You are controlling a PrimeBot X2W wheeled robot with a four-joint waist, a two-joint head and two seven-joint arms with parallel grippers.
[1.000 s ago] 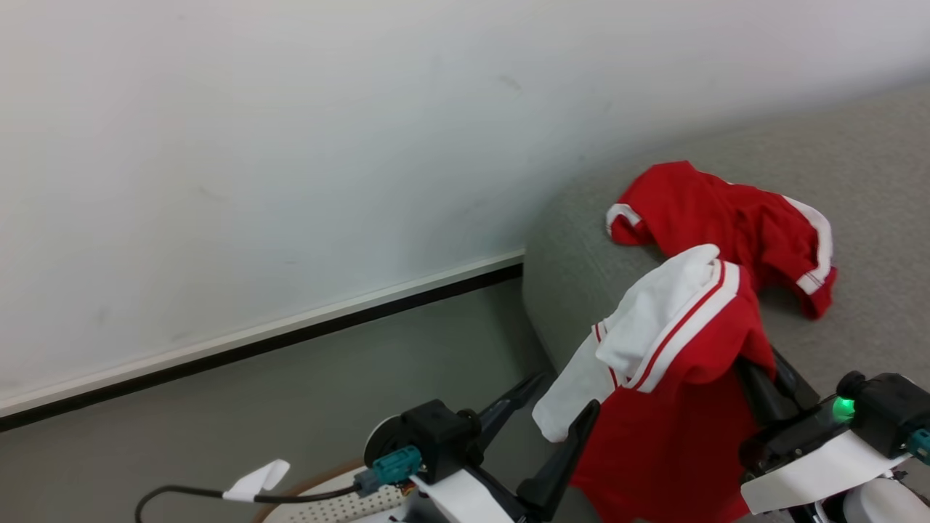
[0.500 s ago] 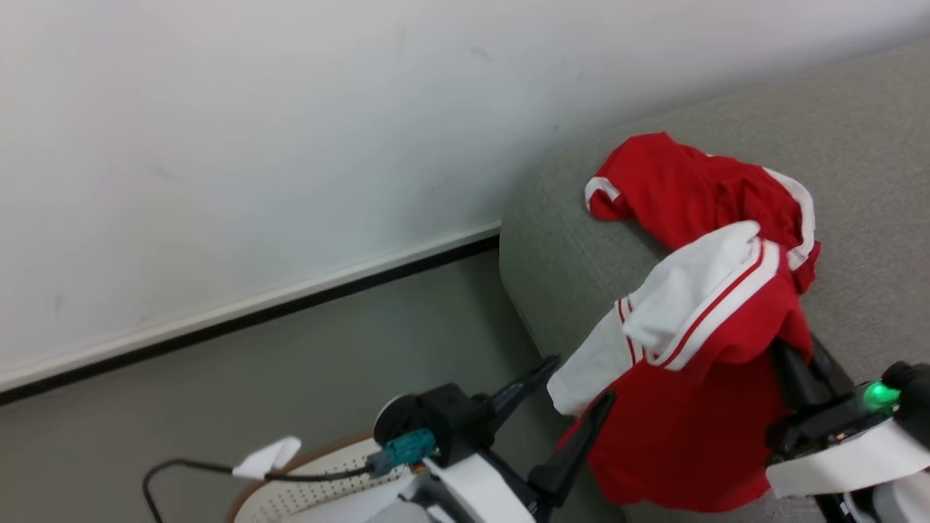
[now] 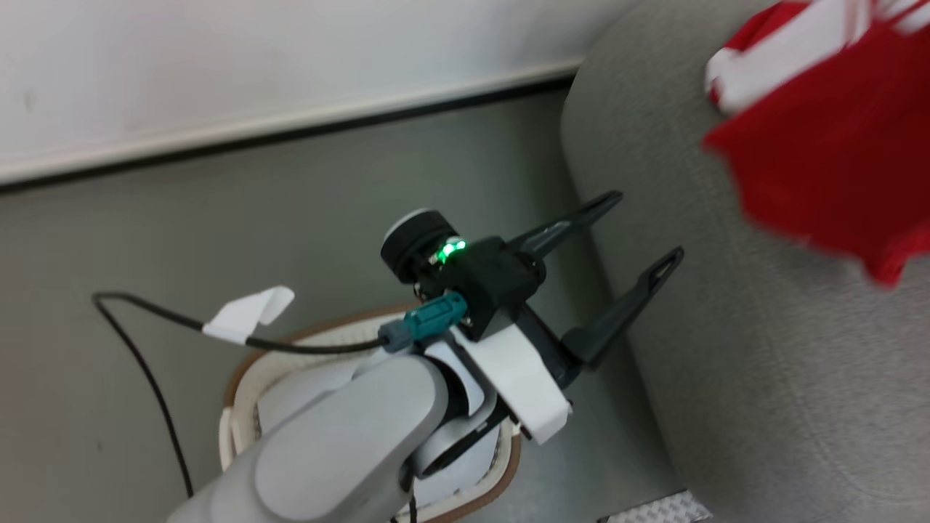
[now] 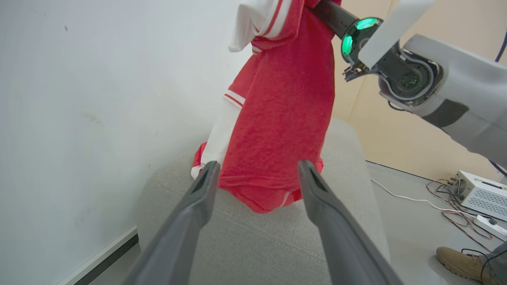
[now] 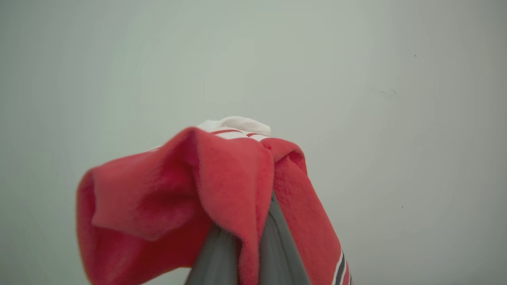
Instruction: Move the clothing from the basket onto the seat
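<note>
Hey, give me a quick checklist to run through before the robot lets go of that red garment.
1. Right pincer shut on the clothing: ok.
2. Clothing hanging over the seat: ok.
3. Hem resting on the seat: cannot tell.
4. Left pincer open, apart from the clothing: ok.
5. Basket emptied: cannot tell, the left arm covers it.

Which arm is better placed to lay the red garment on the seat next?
Right. The right gripper is shut on the red garment, hanging over the seat; the left gripper is open and empty.
</note>
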